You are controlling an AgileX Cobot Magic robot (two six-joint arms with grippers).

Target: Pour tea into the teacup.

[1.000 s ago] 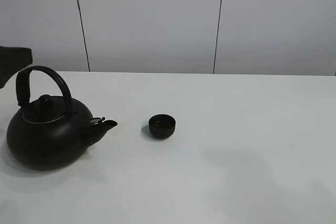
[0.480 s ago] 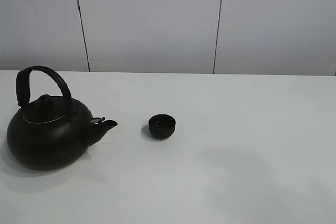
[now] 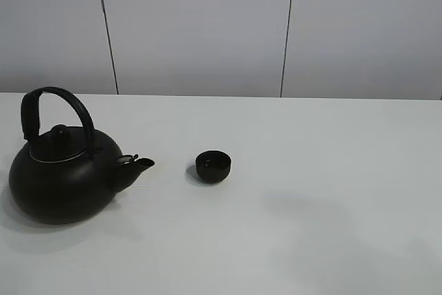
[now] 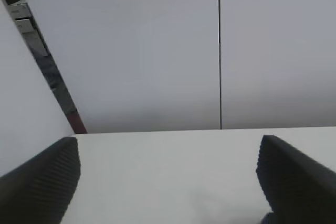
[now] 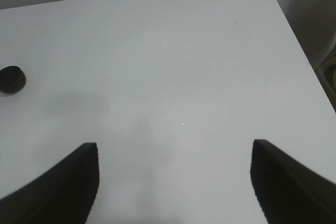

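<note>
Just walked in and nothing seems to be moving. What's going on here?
Nothing is being handled right now. The big round black kettle with an arched handle stands upright on the white table, its spout pointing toward the small round black teacup, which sits apart from it. Both grippers, left and right, have their jaws spread open and empty.

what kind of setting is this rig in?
Likely a lab or test bench, not a kitchen: a bare white table, plain grey panelled wall, and only a round black kettle and small black handleless teacup.
</note>
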